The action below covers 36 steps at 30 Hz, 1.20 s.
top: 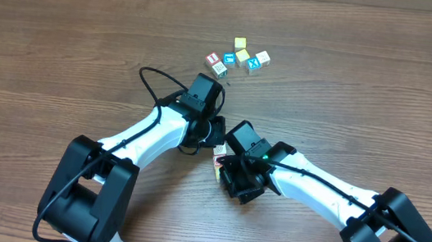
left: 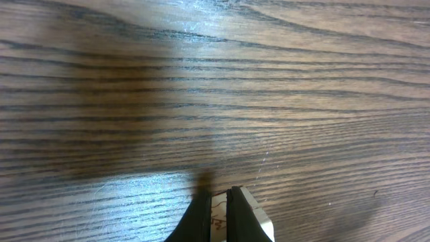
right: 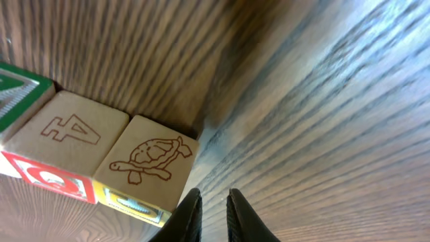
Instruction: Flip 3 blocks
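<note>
The right pincer was released and empty, its jaws only a sliver apart, with the tips hanging low over the bench just beside the near corner of the turtle block. That block closed a tight row. It touched the number-4 block, which in turn touched the green-faced block, and all three sat flat with white, red and yellow faces up. The left pincer was clenched on nothing, with its tips down against a pale cube; which cube of the row this was could not be told. A cluster of other cubes lay well apart, farther up the bench.

The step looked like taking the turtle block to turn it over. To do that well, the jaws would need to spread wider than the cube. They should then straddle its two free side faces rather than the face pressed against its neighbour. The block would best be lifted clear before the wrist rolled, so the row was not dragged askew. The left pincer crowded the spot, so backing it off would give room.
</note>
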Tool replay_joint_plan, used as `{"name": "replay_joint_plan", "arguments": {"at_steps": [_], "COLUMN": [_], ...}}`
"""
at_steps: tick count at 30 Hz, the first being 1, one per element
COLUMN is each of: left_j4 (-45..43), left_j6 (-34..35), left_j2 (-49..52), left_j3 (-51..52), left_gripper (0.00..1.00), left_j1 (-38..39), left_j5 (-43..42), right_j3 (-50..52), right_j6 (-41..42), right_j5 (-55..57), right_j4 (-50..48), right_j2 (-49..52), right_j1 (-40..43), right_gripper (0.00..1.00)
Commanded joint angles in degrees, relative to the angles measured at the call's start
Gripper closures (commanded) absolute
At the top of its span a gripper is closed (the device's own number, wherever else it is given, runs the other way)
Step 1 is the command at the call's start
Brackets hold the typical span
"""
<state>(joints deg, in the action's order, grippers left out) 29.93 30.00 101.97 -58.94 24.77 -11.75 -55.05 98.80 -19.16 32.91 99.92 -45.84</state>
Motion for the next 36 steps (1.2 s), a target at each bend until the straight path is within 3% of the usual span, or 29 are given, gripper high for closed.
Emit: {"name": "replay_joint_plan", "arguments": {"at_steps": [1,13,27,33,36], "left_j4": [0.2,0.1,0.0,0.0,0.0], "left_j6": [-1.6,-1.7,-1.7,-2.4,-3.0], "left_j2": [0.7,0.7,0.7,0.7,0.7], "left_j3": [-1.0,-1.0,-1.0,-1.0,-1.0], "left_gripper": [0.96,0.96,0.96,0.96,0.96], "left_j1": [0.8,0.8,0.8,0.7,0.6], "left_j5": [-1.3,-1.2,-1.2,-1.2,-0.7], "right_j3": [-0.4,-0.4,-0.4,-0.4,-0.4], "right_j6": [2.0,3.1,3.1,3.1,3.1], "right_j5": [0.6,0.6,0.6,0.6,0.0], "right_j4": [-1.6,-2.0,-2.0,-1.9,-1.9], "right_j2": [0.5,0.5,0.5,0.5,0.5], "right_j1": [-0.8,-1.1,-1.1,-1.1,-1.1], "right_gripper": [0.84,0.84,0.78,0.69,0.71]}}
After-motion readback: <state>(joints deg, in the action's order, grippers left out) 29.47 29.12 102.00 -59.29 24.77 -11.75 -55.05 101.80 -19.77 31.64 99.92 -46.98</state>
